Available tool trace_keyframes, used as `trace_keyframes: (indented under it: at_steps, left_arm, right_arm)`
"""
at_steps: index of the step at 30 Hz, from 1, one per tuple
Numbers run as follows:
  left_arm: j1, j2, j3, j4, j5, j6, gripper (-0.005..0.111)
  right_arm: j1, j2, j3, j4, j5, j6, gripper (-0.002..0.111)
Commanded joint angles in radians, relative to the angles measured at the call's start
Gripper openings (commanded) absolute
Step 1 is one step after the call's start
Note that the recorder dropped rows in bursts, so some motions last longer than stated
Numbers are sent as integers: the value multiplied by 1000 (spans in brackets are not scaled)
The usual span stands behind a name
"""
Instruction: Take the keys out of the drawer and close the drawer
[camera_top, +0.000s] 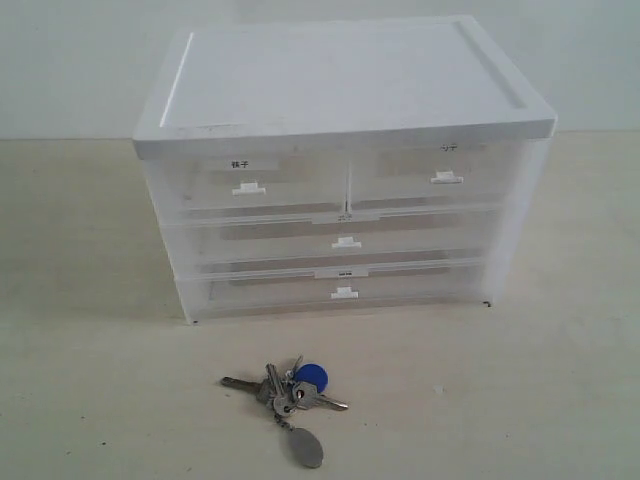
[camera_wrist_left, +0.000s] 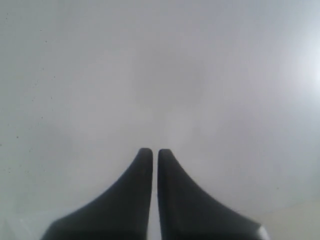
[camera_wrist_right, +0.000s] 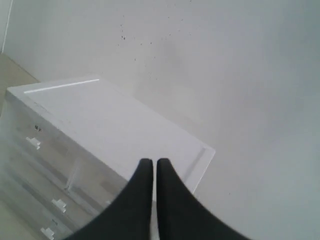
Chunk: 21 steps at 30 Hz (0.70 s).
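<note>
The keys (camera_top: 290, 390), silver on a ring with a round blue cap and a grey oval tag, lie on the table in front of the cabinet. The drawer (camera_top: 432, 176), the upper right half-width one with a faint label and a white tab handle, sits flush with the cabinet front. Neither gripper appears in the exterior view. In the left wrist view my left gripper (camera_wrist_left: 151, 151) is shut and empty, facing a plain pale surface. My right gripper (camera_wrist_right: 151, 161) is also shut and empty, held up well away from the cabinet.
The white translucent cabinet (camera_top: 345, 90) stands at the middle back of the beige table (camera_top: 90, 400). It also has an upper left half-width drawer (camera_top: 245, 180) with a bold label and two full-width drawers (camera_top: 345, 250) below, all pushed in. A pale wall rises behind.
</note>
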Motion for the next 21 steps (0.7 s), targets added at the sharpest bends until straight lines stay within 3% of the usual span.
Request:
trace_keyframes:
  at_steps: [1,11,21]
  left_arm:
    - [3,-123,43,79,56,-90,5]
    - [3,-329,132,298,117,-312,5]
    - [3,-387,181,601,94,-398,5]
  right_arm:
    - [2,-165,60,19,-48,30,0]
    - [2,-442,205,52,-64,136,0]
    - [2,-442,232,82,-15,188,0]
